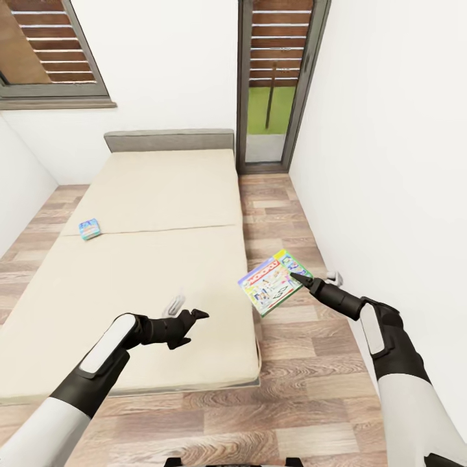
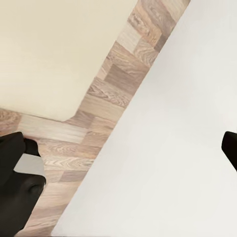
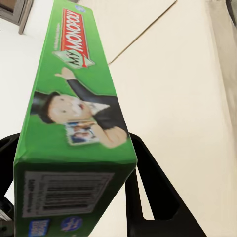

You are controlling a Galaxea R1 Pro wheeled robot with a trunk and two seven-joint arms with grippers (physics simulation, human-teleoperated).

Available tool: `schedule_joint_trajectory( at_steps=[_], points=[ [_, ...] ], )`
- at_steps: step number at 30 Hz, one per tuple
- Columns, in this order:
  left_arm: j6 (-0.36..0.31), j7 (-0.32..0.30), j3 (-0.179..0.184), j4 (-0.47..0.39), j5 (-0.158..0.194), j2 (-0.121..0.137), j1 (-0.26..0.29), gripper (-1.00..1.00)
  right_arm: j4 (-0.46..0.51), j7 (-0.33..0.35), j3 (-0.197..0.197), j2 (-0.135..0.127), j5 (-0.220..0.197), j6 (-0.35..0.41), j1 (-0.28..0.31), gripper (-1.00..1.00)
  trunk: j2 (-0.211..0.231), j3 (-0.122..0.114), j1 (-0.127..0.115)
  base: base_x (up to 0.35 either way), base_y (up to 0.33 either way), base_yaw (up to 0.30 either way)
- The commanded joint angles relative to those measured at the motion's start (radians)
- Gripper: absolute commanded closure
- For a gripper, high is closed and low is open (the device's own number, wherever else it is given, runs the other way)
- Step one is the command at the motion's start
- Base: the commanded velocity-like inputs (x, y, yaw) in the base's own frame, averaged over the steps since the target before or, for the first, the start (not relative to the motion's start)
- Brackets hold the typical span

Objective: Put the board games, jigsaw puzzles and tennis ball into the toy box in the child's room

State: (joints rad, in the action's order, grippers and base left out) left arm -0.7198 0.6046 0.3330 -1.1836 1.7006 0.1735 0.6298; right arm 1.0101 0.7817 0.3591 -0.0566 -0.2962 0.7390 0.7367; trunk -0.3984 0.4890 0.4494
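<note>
My right gripper is shut on the green-edged Monopoly board game and holds it tilted in the air above the floor, just off the bed's right edge. In the right wrist view the green Monopoly box sits between the black fingers. A small blue board game lies on the beige mattress of the bed, near its left edge. My left gripper hovers open over the bed's near right part, and its fingers stand wide apart with nothing between them.
A strip of wood-plank floor runs between the bed and the white wall on the right. A tall dark-framed glass door stands beyond the bed's far right corner. A window is at the far left.
</note>
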Motion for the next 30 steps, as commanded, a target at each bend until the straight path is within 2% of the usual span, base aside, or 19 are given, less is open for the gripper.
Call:
schedule_joint_trajectory(
  at_steps=[1, 9, 16, 19, 22, 30],
  points=[
    [0.002, 0.010, 0.002, 0.006, 0.010, 0.001, 0.001, -1.00, 0.000, 0.002, 0.000, 0.001, -0.001, 0.005, 0.000, 1.00, -0.002, 0.000, 0.001, 0.000, 0.000, -0.092],
    [0.002, -0.007, 0.006, 0.030, 0.008, -0.001, 0.001, -1.00, 0.002, 0.005, -0.005, 0.002, -0.002, 0.006, -0.020, 1.00, -0.002, -0.013, 0.001, 0.000, 0.000, -0.092],
    [0.003, -0.083, 0.007, 0.018, -0.002, -0.002, 0.001, -1.00, 0.003, 0.005, -0.006, 0.003, -0.002, 0.006, -0.029, 1.00, -0.002, -0.024, 0.001, 0.000, 0.000, -0.092],
    [0.004, -0.147, 0.005, -0.014, -0.008, 0.000, 0.001, -1.00, 0.002, 0.004, -0.006, 0.003, -0.002, 0.005, -0.032, 1.00, -0.002, -0.029, 0.001, 0.000, 0.000, -0.092],
    [0.004, -0.175, 0.004, -0.043, -0.010, 0.001, 0.001, -1.00, 0.002, 0.003, -0.006, 0.003, -0.002, 0.005, -0.033, 1.00, -0.002, -0.034, 0.001, 0.000, 0.000, -0.092],
    [0.005, -0.213, 0.004, -0.114, -0.012, 0.002, 0.001, -1.00, 0.003, 0.004, -0.006, 0.002, -0.001, 0.005, -0.036, 1.00, -0.002, -0.047, 0.001, 0.000, 0.000, -0.092]
  ],
)
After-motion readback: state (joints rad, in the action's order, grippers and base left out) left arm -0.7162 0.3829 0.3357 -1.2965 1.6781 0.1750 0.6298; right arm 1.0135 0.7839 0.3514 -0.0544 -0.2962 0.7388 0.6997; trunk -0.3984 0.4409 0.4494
